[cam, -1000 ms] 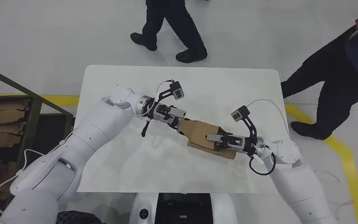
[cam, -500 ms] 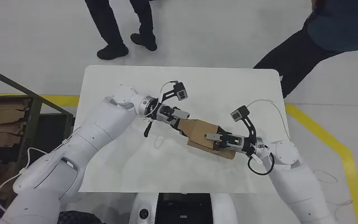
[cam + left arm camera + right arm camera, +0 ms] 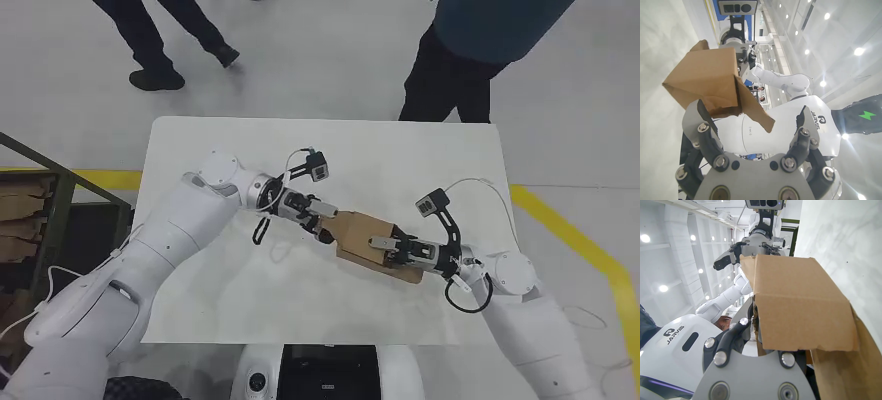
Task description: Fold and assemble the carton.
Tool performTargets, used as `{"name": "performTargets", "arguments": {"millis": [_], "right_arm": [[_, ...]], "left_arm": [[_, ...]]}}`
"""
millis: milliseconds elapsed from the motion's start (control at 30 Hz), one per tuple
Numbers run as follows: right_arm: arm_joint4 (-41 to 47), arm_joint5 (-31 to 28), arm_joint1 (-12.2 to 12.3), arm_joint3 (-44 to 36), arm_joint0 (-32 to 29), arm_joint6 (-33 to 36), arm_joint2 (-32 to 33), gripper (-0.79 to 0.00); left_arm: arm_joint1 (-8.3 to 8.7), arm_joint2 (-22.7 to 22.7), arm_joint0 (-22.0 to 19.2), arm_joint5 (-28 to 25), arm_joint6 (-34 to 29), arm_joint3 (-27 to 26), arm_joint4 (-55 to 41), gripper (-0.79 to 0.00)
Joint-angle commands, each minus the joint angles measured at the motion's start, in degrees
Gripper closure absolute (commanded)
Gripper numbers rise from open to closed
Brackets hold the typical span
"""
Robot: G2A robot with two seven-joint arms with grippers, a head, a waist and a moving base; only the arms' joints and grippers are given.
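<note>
A brown carton point(image 3: 355, 232) is seen just right of the middle of the top view, held above the white counter point(image 3: 200, 300) with its long axis running from upper left to lower right. The carton is partly opened into a box shape, and its end flaps are not yet folded shut. The left gripper point(image 3: 322, 224) is placed at the carton's upper-left end, and its fingers point(image 3: 696, 113) are spread wide apart and closed on nothing. In the left wrist view, a loose flap point(image 3: 757, 115) of the carton is seen projecting into the gap between the two open fingers, and one finger is set close against the carton's torn lower edge. The right gripper point(image 3: 378, 243) is laid over the carton from the lower right, and it is closed on the carton's wall. In the right wrist view, one finger point(image 3: 746, 311) is pressed against the outer edge of the cardboard, while the other finger is hidden behind the panel. The far end of the carton is seen there reaching up to the open left gripper. A dark green rack point(image 3: 60, 190) holding stacked brown sheets is seen at the left edge of the top view, beside the counter.
</note>
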Motion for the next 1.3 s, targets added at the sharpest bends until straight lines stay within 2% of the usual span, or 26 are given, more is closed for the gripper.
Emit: {"name": "performTargets", "arguments": {"millis": [0,433,1267], "right_arm": [[-0.04,-0.04,0.04,-0.15,-0.10,0.05,0.09,0.000],[0.16,-0.22,0.30,-0.59,-0.68,-0.23,0.99,0.000],[3.59,-0.03,0.56,-1.88,-1.22,1.69,1.71,0.000]], "left_arm": [[-0.09,-0.16,-0.01,-0.37,0.39,0.35,1.65,-0.785],[-0.71,-0.61,-0.19,-1.23,1.70,2.93,9.05,-0.785],[-3.18,-0.69,-0.25,0.42,0.38,6.99,10.37,-0.785]]}}
